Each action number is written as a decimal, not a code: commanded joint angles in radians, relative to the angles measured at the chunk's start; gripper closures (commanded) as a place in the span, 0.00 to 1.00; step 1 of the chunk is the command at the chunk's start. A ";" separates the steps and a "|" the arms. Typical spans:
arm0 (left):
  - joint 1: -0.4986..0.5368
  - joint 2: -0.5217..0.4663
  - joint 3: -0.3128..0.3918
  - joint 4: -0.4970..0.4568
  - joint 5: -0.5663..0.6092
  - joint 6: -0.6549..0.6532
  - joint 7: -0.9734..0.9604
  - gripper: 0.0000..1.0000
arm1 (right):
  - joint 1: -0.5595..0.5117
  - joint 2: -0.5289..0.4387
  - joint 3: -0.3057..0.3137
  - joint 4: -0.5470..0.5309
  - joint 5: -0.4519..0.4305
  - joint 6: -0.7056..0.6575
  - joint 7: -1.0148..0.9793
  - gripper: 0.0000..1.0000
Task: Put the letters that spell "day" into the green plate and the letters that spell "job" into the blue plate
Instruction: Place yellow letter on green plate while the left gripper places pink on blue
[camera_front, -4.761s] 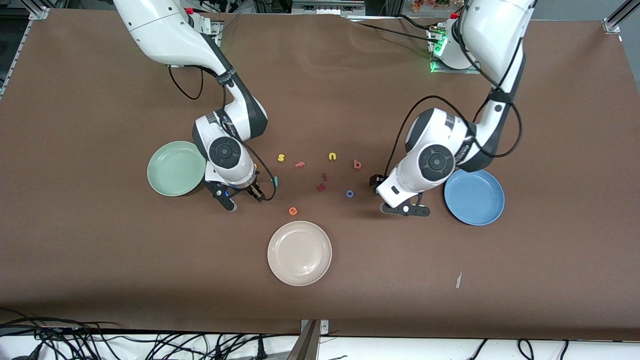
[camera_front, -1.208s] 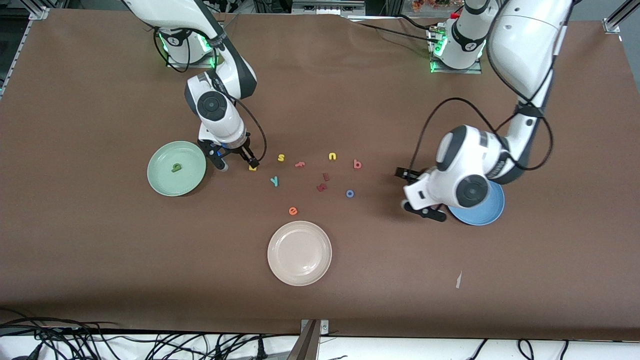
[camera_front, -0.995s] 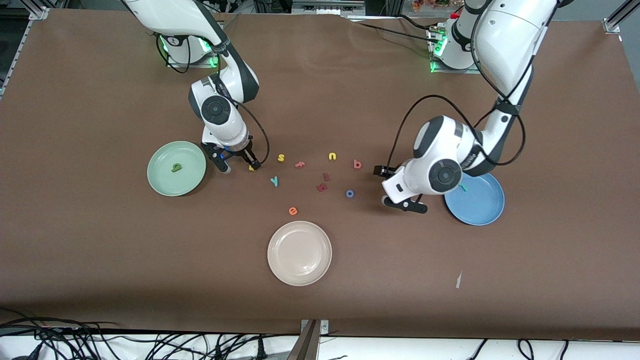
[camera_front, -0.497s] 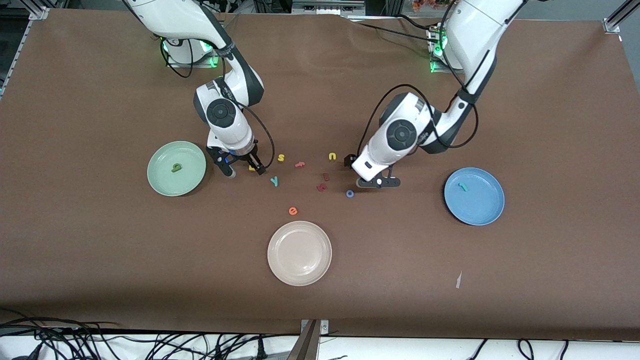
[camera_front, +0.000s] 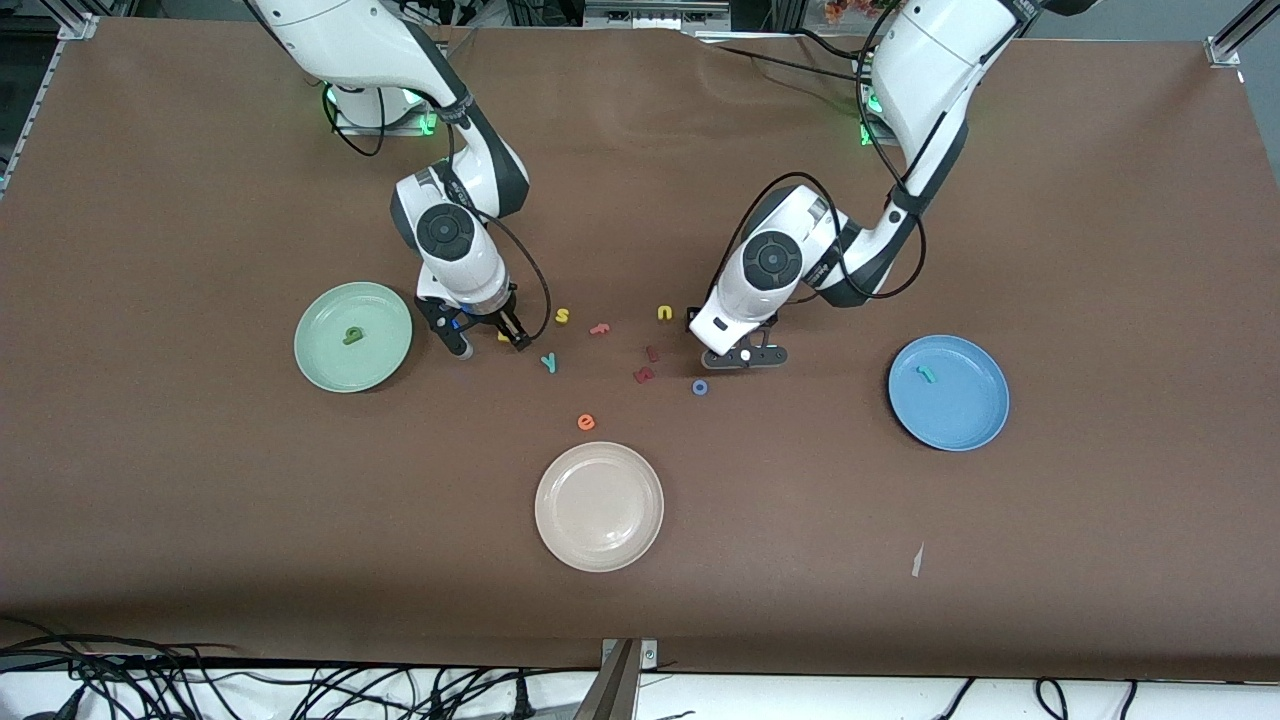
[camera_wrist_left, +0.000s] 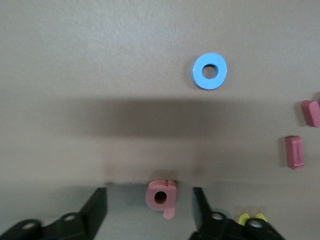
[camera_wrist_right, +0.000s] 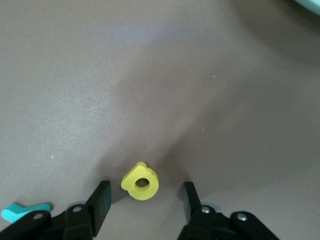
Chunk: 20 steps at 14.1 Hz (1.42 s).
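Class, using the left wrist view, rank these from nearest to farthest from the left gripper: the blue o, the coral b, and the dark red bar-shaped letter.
1. Coral b: on the table between the left gripper's open fingers.
2. Dark red bar-shaped letter: off to one side of the gripper, toward the right arm's end of the table.
3. Blue o: farthest out ahead of the gripper, lying flat on the brown table.

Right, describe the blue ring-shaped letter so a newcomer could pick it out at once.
Start at the round cream-white plate nearest the front camera, then look farther up the table toward the left arm's end, to the scatter of small toy letters. The small blue ring-shaped toy letter o lies flat there, beside two dark red letters. It alone is a plain blue ring with a round hole.
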 joint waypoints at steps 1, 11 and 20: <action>-0.023 0.010 0.010 0.011 0.034 0.012 -0.035 0.44 | 0.006 0.009 -0.011 0.008 -0.002 0.005 0.014 0.42; 0.044 -0.033 0.013 0.112 0.072 -0.222 0.081 0.99 | 0.007 -0.016 -0.023 0.007 -0.008 -0.009 0.002 0.88; 0.363 -0.111 0.018 0.147 0.078 -0.526 0.880 0.96 | 0.004 -0.215 -0.289 -0.073 -0.009 -0.279 -0.459 0.88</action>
